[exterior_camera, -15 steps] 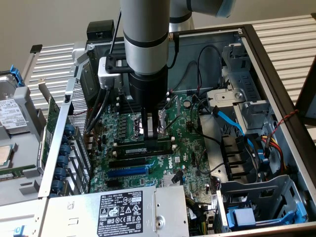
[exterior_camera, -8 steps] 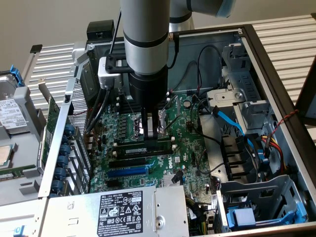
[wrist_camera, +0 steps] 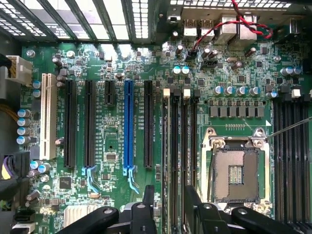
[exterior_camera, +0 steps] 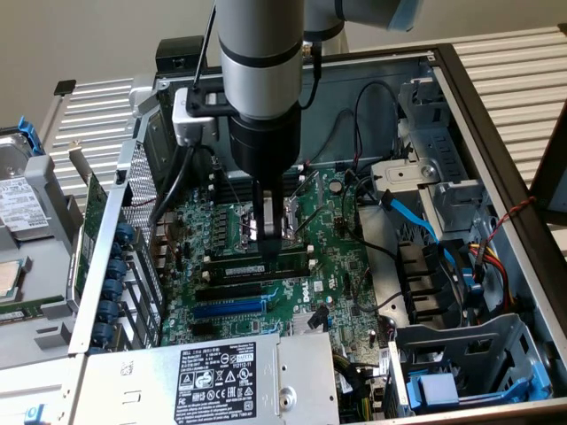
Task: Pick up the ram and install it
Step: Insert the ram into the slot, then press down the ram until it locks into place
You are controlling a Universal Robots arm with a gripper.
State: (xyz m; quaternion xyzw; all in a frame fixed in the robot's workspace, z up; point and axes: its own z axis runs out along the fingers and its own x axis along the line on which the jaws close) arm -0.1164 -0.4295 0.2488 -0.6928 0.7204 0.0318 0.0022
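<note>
A white slatted table (exterior_camera: 505, 62) carries everything. The open computer case (exterior_camera: 483, 124) lies flat on it, and the gripper (exterior_camera: 272, 235) hangs inside the case over its middle. Well away from the gripper, toward the exterior view's left, a hard drive (exterior_camera: 19, 202) with a white label sits just beside the case wall. A flat metal part with a square chip (exterior_camera: 9, 282) sits close by it. Farther back on that side, a small black piece (exterior_camera: 64, 87) rests on the slats. Behind the gripper, past the case's far wall, stands a black box (exterior_camera: 177, 51).
</note>
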